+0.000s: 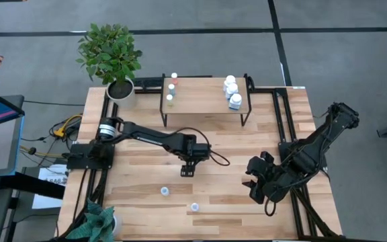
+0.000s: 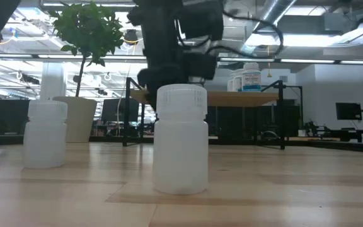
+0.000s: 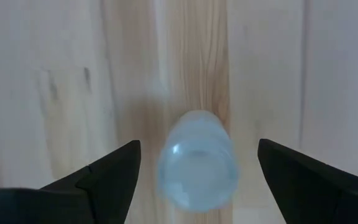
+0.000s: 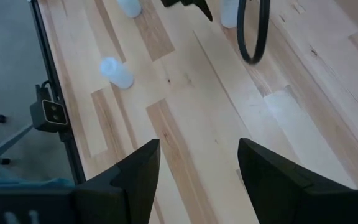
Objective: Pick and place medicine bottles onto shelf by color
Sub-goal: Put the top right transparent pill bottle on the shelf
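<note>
Over mid-table, left hand (image 3: 197,180) open, straddling a bottle (image 3: 197,162)

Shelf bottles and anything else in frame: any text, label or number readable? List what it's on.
No text can be read.
White bottles on the shelf: the labels show print, too blurred to read.
Paper sheet beside the table's left edge: dark print, too small to read.
Table bottles: no label visible.

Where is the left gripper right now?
In the high view the left gripper hangs over the table's middle, fingers open, in front of the shelf. Its wrist view shows a bottle between its fingers.
</note>
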### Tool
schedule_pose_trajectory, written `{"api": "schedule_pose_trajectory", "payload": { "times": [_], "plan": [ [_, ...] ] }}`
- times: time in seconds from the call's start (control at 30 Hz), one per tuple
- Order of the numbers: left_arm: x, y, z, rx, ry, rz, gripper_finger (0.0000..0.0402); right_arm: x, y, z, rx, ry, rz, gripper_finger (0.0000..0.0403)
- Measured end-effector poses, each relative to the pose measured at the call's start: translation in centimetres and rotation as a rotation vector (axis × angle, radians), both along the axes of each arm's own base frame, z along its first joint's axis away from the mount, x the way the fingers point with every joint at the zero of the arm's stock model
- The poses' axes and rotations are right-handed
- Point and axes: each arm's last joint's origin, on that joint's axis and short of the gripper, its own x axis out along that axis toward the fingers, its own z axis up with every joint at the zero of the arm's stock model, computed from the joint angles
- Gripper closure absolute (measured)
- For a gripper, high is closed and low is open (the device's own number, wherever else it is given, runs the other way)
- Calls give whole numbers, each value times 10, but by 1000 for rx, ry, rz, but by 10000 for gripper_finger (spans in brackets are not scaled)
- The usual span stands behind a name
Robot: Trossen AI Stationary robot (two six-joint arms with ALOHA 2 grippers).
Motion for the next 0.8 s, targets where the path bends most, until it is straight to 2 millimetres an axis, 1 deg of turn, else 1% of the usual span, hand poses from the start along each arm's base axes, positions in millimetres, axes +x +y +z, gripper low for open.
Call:
{"api": "schedule_pose_trajectory", "payload": {
  "times": [0.1, 0.3, 0.4, 0.57, 0.7, 0.8],
  "plan": [
    [1, 0, -9, 0, 21, 4, 90, 0, 0, 0, 1, 1, 0, 163],
    [2, 0, -9, -2, 21, 15, 108, 0, 0, 0, 0, 2, 0, 163],
    [2, 0, -8, -3, 17, 17, 122, 0, 0, 0, 0, 2, 0, 163],
    [7, -1, 2, -11, -14, 19, 143, 0, 0, 0, 0, 2, 1, 163],
    [9, -1, 7, -4, -25, -10, 151, 0, 0, 0, 0, 2, 0, 163],
    [7, 0, 6, 9, 6, -34, 154, 0, 0, 0, 0, 2, 1, 163]
  ]
}}
